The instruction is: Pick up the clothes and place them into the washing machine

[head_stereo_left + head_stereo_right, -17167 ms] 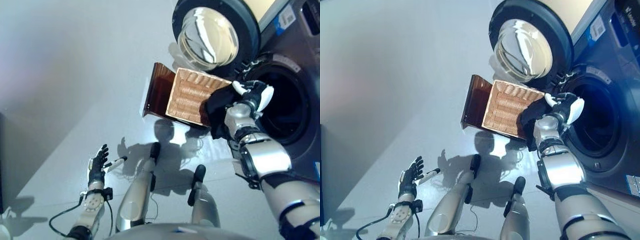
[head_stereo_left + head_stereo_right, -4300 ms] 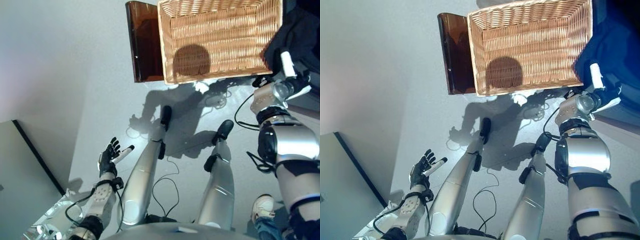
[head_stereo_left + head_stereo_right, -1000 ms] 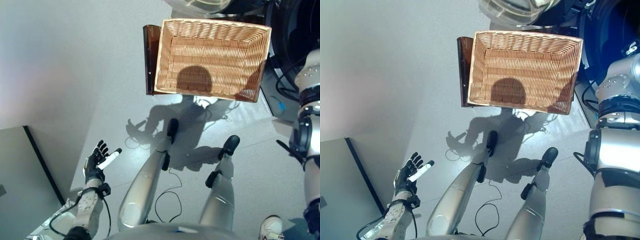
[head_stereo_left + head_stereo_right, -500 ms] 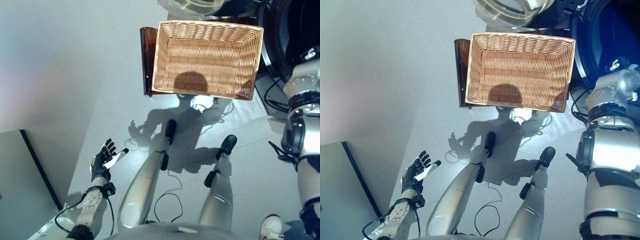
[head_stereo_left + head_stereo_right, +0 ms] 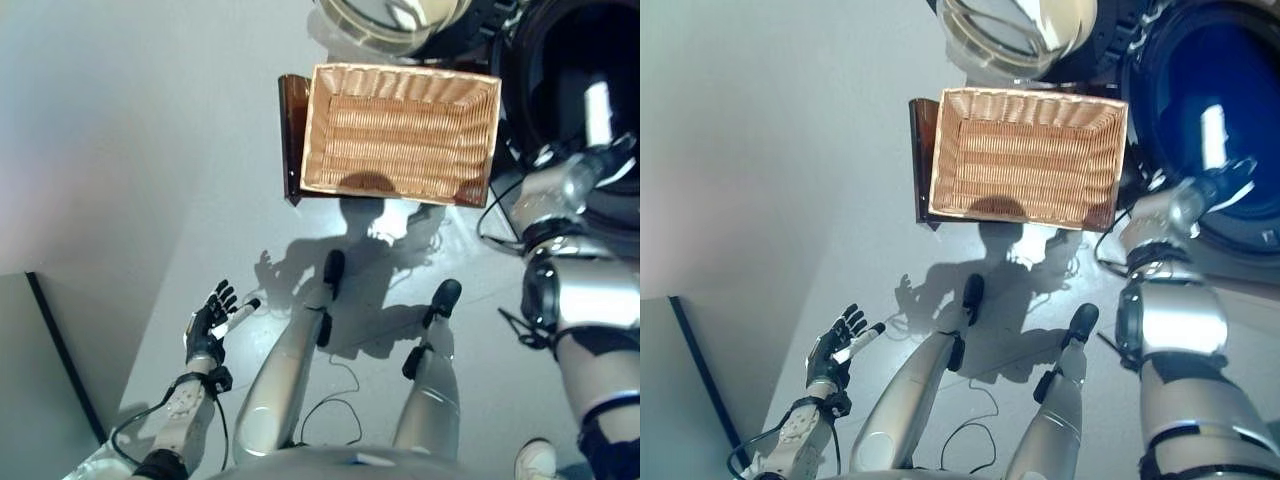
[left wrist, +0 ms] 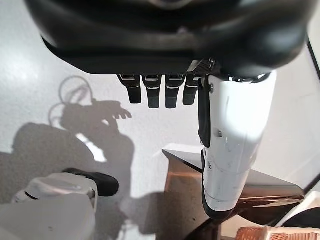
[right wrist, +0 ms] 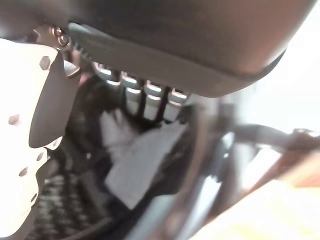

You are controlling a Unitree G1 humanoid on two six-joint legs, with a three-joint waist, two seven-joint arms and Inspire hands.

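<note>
The wicker basket (image 5: 400, 135) sits on a brown stand with nothing in it. To its right is the washing machine's dark drum opening (image 5: 1205, 100). My right hand (image 5: 592, 140) is at the mouth of the drum, white-covered thumb up. In the right wrist view its fingers (image 7: 135, 92) run straight toward dark clothes (image 7: 100, 150) with a pale patch lying inside the drum; nothing is held. My left hand (image 5: 210, 325) hangs open low on the left, far from the basket, fingers (image 6: 155, 92) straight.
The washer's round glass door (image 5: 390, 20) stands open behind the basket. The brown stand (image 5: 292, 130) shows at the basket's left side. A grey panel (image 5: 30, 400) fills the lower left corner. A person's shoe (image 5: 535, 462) shows at the bottom right.
The camera has shifted away from the washer. My right hand, which held dark cloth earlier, has moved down to the drum mouth and holds nothing. The left hand stays open.
</note>
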